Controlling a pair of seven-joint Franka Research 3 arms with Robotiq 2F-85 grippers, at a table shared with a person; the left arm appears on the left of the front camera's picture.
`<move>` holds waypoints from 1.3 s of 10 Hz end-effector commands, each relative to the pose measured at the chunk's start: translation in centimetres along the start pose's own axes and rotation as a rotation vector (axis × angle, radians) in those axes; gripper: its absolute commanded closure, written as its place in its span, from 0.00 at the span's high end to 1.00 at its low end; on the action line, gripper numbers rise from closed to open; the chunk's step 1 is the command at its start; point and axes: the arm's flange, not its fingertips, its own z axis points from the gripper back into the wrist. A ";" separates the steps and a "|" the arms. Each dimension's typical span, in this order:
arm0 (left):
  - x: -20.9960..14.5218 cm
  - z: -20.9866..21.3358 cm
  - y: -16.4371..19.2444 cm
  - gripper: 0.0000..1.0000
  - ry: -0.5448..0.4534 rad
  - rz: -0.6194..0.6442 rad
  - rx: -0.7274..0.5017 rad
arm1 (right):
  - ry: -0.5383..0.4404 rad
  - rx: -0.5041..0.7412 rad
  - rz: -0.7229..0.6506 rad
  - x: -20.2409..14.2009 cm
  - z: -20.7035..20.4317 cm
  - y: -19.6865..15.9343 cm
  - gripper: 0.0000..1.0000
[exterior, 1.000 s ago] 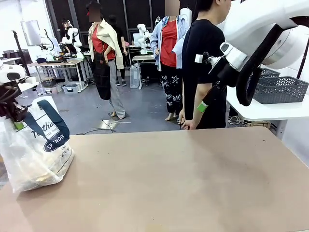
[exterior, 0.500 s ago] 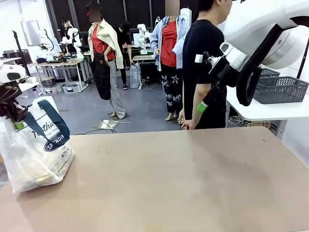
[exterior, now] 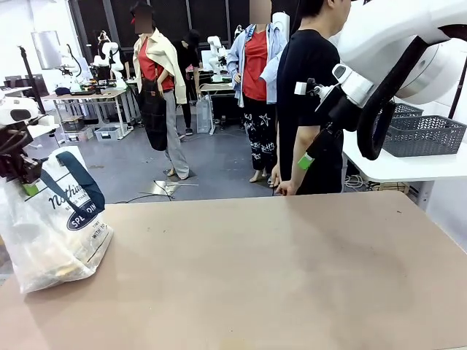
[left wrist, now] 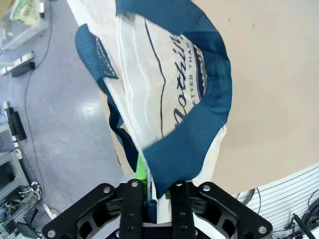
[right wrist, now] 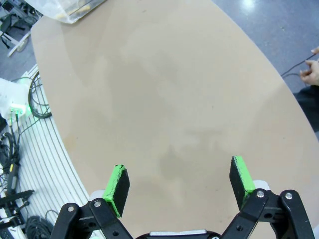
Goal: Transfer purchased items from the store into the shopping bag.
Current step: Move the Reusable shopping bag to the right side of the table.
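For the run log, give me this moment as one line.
left gripper: pinching shopping bag handle at table's left edge | right gripper: open, raised above bare table | person: standing at far side

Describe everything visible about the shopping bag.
The shopping bag is translucent whitish plastic with navy strap handles and navy lettering above a navy oval badge. It sits at the table's left end, slumped and crinkled, leaning out past the edge, with yellowish contents at the bottom. The left gripper has one strap handle between its fingers.
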 end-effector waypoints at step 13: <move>-1.0 1.8 0.6 1.00 -0.026 0.009 -0.006 | 0.001 0.001 -0.016 0.3 0.0 0.1 1.00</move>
